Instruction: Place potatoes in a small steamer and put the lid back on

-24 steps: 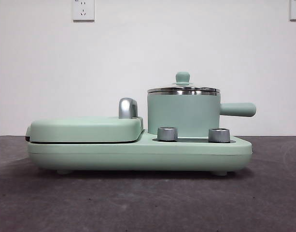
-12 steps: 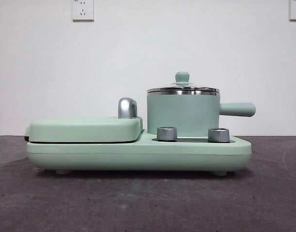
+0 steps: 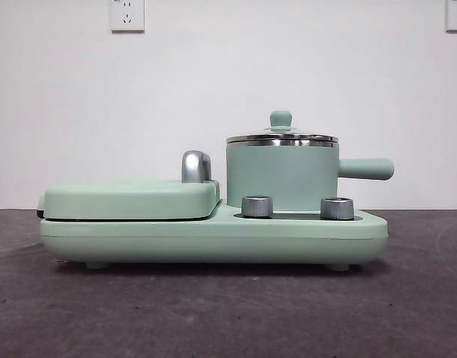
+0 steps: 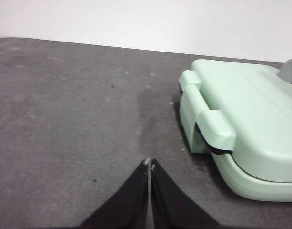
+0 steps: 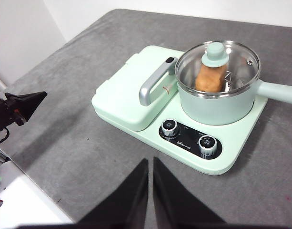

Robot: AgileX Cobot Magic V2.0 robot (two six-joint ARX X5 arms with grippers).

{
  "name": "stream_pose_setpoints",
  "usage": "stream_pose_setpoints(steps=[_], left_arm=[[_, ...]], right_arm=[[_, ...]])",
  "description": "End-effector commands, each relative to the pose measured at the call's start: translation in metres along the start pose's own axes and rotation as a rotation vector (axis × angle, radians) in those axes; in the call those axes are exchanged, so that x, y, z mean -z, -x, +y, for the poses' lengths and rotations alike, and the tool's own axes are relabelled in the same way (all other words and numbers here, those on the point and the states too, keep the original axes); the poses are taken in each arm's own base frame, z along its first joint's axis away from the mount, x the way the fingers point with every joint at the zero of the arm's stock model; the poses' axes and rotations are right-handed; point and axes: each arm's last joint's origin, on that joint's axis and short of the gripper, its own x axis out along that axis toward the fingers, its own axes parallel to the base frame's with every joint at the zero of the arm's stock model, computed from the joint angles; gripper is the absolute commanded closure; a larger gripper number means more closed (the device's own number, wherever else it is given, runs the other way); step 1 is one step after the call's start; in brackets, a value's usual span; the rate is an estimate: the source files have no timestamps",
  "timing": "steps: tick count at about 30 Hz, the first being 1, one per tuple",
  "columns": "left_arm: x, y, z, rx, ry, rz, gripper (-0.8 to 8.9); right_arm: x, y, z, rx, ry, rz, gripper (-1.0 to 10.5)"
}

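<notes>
The small steamer stands on the right half of a mint-green appliance base, its handle pointing right. The lid sits on it, knob up. Through the glass lid in the right wrist view, the brown-orange potato lies inside the steamer. My right gripper is shut and empty, hovering above the table in front of the appliance's dials. Beside the griddle end of the appliance, my left gripper is shut and empty over the table. Neither gripper appears in the front view.
A flat griddle cover with a chrome handle fills the left half of the base. Two steel dials face the front. The table's edge and a white block lie near the left arm in the right wrist view.
</notes>
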Motion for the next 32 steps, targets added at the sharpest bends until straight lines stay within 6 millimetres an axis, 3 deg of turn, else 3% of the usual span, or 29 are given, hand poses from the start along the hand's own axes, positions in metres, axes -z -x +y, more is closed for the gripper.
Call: stream_pose_setpoints(steps=[1, 24, 28, 32], left_arm=[[0.007, -0.002, 0.001, -0.010, -0.025, 0.025, 8.09], [0.007, -0.002, 0.001, -0.010, -0.025, 0.027, 8.09], [0.007, -0.002, 0.001, -0.010, -0.025, 0.027, 8.09], [0.007, -0.002, 0.001, -0.010, -0.025, 0.027, 8.09]], right_arm=[[-0.003, 0.002, 0.001, -0.007, 0.015, -0.017, 9.3], [0.001, 0.000, -0.004, 0.045, 0.014, -0.080, 9.3], [0.018, -0.018, -0.026, 0.168, 0.029, -0.262, 9.3], [0.054, -0.040, -0.054, 0.319, 0.068, -0.446, 9.3]])
